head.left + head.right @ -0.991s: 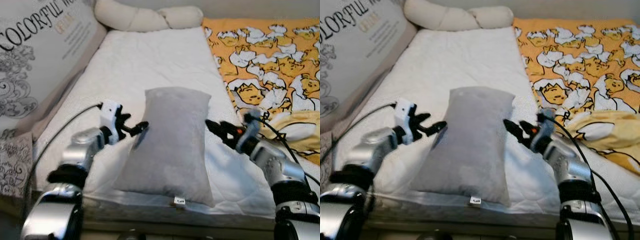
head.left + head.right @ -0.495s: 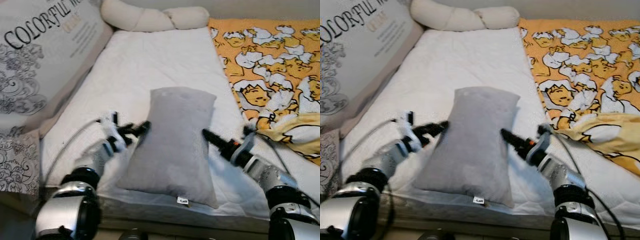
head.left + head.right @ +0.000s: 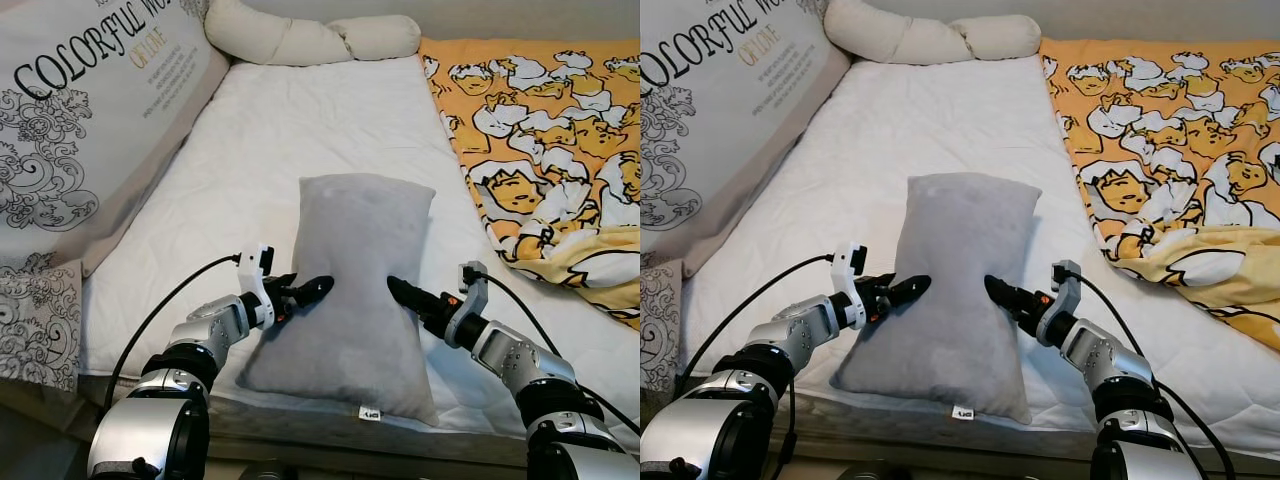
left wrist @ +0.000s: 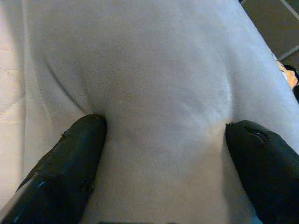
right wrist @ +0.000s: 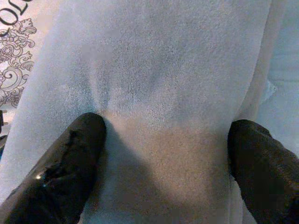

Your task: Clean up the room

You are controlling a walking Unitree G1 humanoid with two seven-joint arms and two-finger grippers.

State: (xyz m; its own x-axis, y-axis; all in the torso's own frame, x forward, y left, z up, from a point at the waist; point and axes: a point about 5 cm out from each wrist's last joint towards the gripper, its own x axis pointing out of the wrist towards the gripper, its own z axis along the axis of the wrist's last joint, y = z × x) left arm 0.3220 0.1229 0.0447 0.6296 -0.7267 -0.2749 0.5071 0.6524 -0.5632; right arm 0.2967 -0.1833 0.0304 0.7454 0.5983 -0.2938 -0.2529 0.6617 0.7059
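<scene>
A grey pillow (image 3: 355, 260) lies lengthwise on the white mattress (image 3: 300, 120), near the bed's front edge. My left gripper (image 3: 310, 290) comes in from the pillow's left side, and its black fingertips press into the near half. My right gripper (image 3: 400, 292) comes in from the right side at the same height. In the left wrist view the fingers (image 4: 70, 163) stand wide apart and dent the grey fabric (image 4: 159, 84). The right wrist view has its fingers (image 5: 74, 154) spread the same way on the pillow (image 5: 168, 60). Both grippers are open, with nothing clamped.
A large printed cushion (image 3: 80, 130) leans along the bed's left side. A cream bolster (image 3: 310, 40) lies at the far end. An orange cartoon blanket (image 3: 540, 130) covers the right side, bunched near my right arm. The mattress edge runs just below the pillow.
Both grippers have moved inward and toward the bed's front, from the pillow's side edges onto its near half. The pillow lies much as before, only dented by the fingers. The camera has shifted slightly.
</scene>
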